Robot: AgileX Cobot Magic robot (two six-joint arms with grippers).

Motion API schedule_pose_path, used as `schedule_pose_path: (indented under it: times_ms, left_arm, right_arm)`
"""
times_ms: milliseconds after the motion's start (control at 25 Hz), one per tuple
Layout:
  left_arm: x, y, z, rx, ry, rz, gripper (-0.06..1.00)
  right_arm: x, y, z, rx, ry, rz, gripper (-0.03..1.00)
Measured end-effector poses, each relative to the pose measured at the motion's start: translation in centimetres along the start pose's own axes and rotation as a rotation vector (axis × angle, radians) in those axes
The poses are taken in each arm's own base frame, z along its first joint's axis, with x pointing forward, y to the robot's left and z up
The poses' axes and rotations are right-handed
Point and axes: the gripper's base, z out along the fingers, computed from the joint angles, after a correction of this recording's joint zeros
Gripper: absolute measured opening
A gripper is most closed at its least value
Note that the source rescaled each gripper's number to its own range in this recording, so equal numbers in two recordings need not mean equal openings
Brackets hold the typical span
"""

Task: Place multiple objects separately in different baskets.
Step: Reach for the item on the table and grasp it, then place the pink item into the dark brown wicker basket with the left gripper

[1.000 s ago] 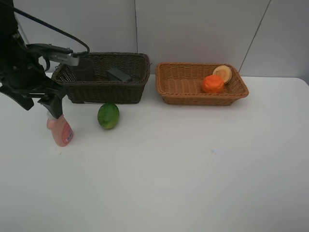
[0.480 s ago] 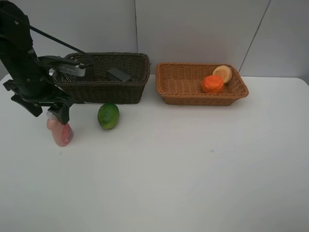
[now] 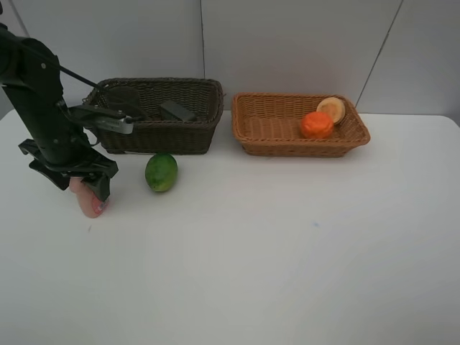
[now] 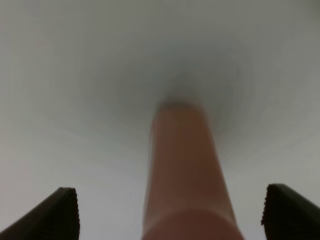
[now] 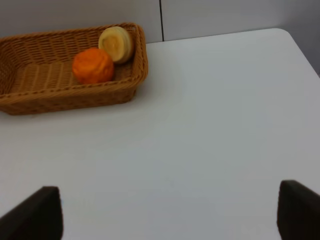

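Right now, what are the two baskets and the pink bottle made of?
The deep dark brown woven basket looks like wicker: criss-crossing strands show on its walls, and the finish is matt. The shallow light orange-tan woven basket looks like wicker too, with the same weave in a paler colour. The pink bottle is probably plastic, since it is smooth and evenly coloured, though it is blurred up close.

Bottle [image 3: 91, 204] and round fruit [image 3: 161, 172] stand before the left basket [image 3: 154, 135].
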Motion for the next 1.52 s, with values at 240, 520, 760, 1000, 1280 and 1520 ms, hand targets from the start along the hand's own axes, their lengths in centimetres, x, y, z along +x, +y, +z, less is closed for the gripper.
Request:
schedule_pose_path:
  times_ms: [240,520,760,1000,1280,1520]
  left_arm:
    - [-0.23,-0.12,0.04,0.014,-0.023,-0.013,0.95]
    - [-0.24,-0.13,0.04,0.015,-0.024,-0.014,0.93]
    - [-0.25,-0.12,0.04,0.013,-0.026,-0.012,0.38]
    - [-0.21,-0.12,0.04,0.013,-0.021,-0.012,0.4]
    - [-0.21,-0.18,0.04,0.02,-0.021,-0.019,0.4]
    - [-0.2,-0.2,-0.13,0.023,-0.026,-0.022,0.4]
  right_arm:
    - [0.0,0.0,0.0,0.0,0.0,0.0,0.94]
    - [0.0,0.0,0.0,0.0,0.0,0.0,0.94]
    - [0.0,0.0,0.0,0.0,0.0,0.0,0.94]
    - [0.0,0.0,0.0,0.0,0.0,0.0,0.94]
    - [0.0,0.0,0.0,0.0,0.0,0.0,0.94]
    - [0.0,0.0,0.0,0.0,0.0,0.0,0.94]
